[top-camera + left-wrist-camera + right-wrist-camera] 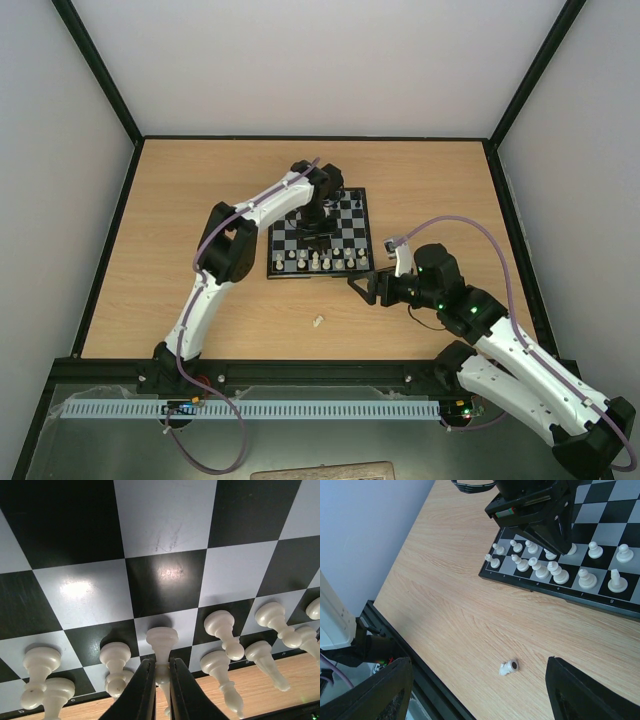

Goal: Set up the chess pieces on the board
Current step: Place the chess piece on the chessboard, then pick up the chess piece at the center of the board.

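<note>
The board (352, 230) lies at the table's middle, with white chess pieces (315, 262) in its near rows and a few black pieces at its far edge. My left gripper (160, 680) is shut on a white pawn (162, 642) that stands on a pale square; other white pieces (222, 627) stand around it. The gripper also shows from above (318, 235) and in the right wrist view (555, 540). One white piece lies on its side on the wood (509, 667), also seen from above (318, 321). My right gripper (480, 690) is open wide and empty, above that piece.
The board's near edge (560, 594) runs across the right wrist view. A black rail (405, 660) marks the table's near edge. Grey walls enclose the table on three sides.
</note>
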Robot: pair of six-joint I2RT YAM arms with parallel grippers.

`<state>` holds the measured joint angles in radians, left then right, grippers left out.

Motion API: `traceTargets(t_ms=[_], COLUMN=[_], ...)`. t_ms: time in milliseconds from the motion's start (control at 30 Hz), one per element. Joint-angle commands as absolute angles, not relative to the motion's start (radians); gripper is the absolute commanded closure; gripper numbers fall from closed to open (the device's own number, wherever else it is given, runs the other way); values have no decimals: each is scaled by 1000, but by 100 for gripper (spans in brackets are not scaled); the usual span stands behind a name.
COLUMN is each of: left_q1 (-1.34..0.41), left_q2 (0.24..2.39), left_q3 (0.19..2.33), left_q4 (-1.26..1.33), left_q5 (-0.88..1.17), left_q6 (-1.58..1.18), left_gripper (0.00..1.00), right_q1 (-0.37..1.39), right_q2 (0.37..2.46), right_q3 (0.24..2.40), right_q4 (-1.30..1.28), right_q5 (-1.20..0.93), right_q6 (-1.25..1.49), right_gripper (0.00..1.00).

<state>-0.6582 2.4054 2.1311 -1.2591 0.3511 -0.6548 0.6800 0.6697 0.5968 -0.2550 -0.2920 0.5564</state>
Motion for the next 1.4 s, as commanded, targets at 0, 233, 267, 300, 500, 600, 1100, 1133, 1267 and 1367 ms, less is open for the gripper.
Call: traceTargets(t_ms=[0,233,267,300,500,600,1100,1133,1267,1367], left_q1=[-666,-667,-667,-667,-667,-667,-661,-659,-660,-678], left_q2=[2420,2424,2423,2423,2427,2427,2371,2358,2247,2119], left_q3=[2154,2160,2162,2164,2185,2192,2298,2314,2341,2288], left_q4=[-1298,-1295,-1295,-1296,-1297,-1297,-1295,-1294,-1247,-1194], left_q5=[355,353,352,353,349,348,331,321,271,202], left_q6=[-648,-651,-651,-651,-655,-656,-659,-657,-643,-636], left_gripper=[95,91,90,89,83,80,71,70,64,59], right_q1=[676,676,676,676,676,676,676,676,676,676], right_q2=[654,649,649,647,646,645,652,655,677,701], right_q3=[585,585,586,586,584,584,587,587,589,589], right_q4=[-233,-235,-235,-235,-233,-233,-236,-237,-239,-241], right_q5=[-309,-313,-312,-315,-318,-319,-313,-311,-300,-295], right_q6=[538,538,538,538,538,537,537,538,537,536], right_gripper=[27,27,27,27,27,27,27,27,26,27])
